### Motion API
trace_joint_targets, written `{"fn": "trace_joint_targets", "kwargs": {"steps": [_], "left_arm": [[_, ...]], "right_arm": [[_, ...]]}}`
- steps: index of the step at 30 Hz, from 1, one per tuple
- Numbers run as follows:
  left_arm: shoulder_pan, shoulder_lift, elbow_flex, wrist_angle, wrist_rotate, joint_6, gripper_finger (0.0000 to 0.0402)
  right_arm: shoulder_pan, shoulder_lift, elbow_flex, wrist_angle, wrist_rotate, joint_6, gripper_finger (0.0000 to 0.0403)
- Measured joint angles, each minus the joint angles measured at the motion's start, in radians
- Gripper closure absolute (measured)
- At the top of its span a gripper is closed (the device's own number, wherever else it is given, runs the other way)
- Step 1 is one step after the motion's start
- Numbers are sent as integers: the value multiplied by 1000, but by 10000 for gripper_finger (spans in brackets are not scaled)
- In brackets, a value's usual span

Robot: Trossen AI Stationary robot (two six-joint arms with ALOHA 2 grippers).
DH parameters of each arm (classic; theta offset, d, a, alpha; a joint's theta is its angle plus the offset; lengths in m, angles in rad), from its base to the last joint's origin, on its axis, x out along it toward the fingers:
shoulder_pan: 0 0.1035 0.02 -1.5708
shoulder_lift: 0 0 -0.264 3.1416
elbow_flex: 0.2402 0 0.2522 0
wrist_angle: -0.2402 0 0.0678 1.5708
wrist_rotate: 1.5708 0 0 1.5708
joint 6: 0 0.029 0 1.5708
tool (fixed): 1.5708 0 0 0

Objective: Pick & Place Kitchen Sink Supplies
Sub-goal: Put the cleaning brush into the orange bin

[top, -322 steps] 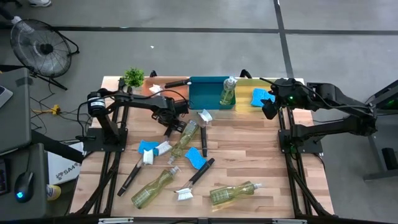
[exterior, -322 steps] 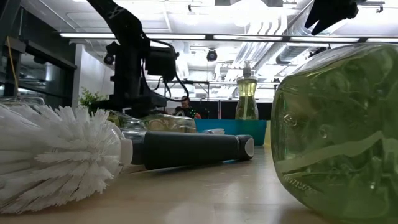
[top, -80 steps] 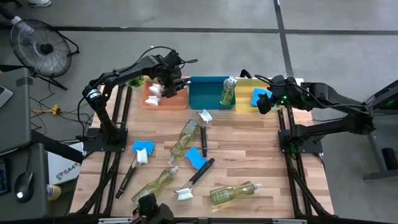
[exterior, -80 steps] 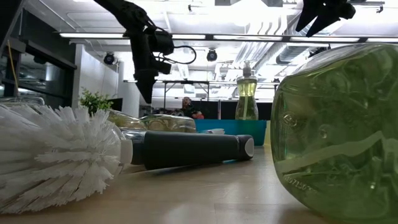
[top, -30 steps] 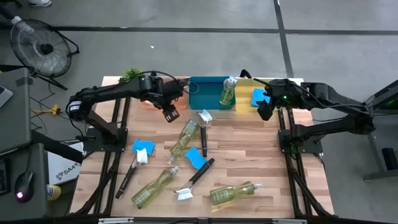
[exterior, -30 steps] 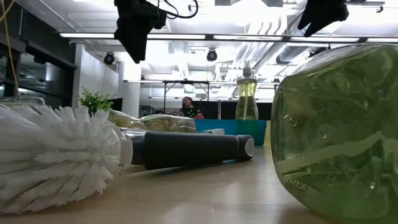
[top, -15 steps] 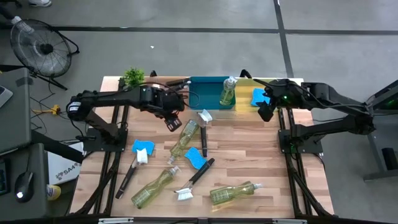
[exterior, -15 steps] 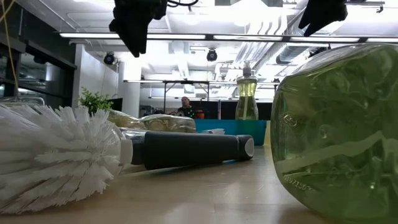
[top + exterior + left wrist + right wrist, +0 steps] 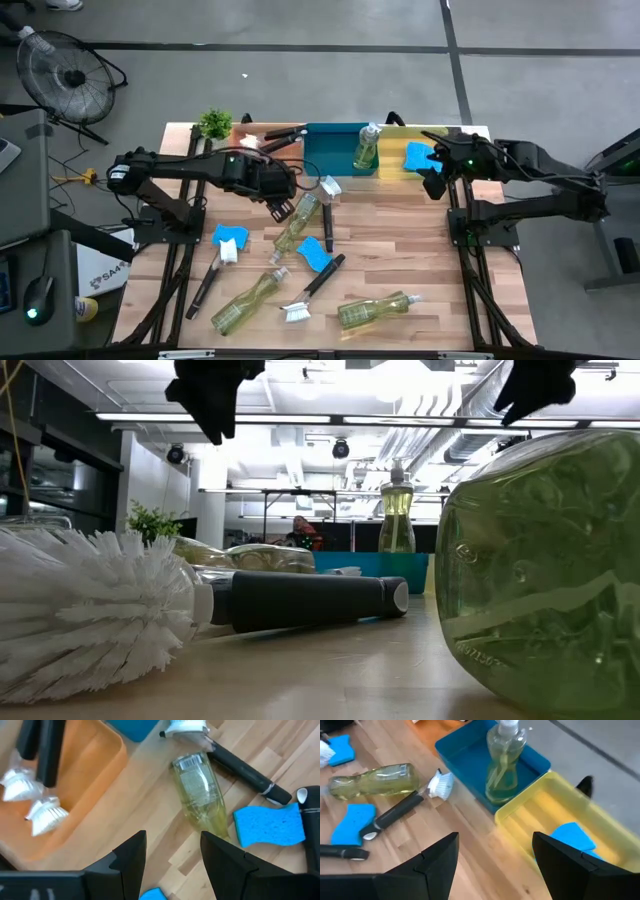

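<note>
A: How far along is the sorting?

B: Partly done, I'd judge. The orange tray (image 9: pixel 95 775) holds two brushes (image 9: pixel 37 767), one bottle (image 9: pixel 367 146) stands upright in the blue bin (image 9: pixel 335 150), and a blue sponge (image 9: pixel 572 836) lies in the yellow bin (image 9: pixel 540 822).

A: And what is left on the tabletop (image 9: pixel 400 250)?

B: Three bottles lying on their sides: one near the middle (image 9: pixel 298 220), one toward the front left (image 9: pixel 248 298), one toward the front right (image 9: pixel 375 310). Two sponges, one at the left (image 9: pixel 232 237) and one near the middle (image 9: pixel 313 253). Three brushes too, as far as the overhead view lets me count: one just beside the middle bottle (image 9: pixel 327 205), one at the left (image 9: pixel 215 275), one in front (image 9: pixel 312 290).

A: The arms?

B: The left end effector (image 9: pixel 279 204) hangs empty above the tabletop, fingers spread apart, just beside the middle bottle; that bottle looks like its likely next pick. The right end effector (image 9: pixel 433 180) hovers empty over the near edge of the yellow bin, fingers also apart.
</note>
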Motion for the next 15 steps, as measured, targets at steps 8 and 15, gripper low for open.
{"fn": "trace_joint_targets", "kwargs": {"steps": [8,15], "left_arm": [[-67,1,-73,32,42,-152,220],[-135,1,-150,44,90,-320,220]], "right_arm": [[0,-66,-137,110,-94,27,155],[0,-97,-185,125,-122,26,155]]}}
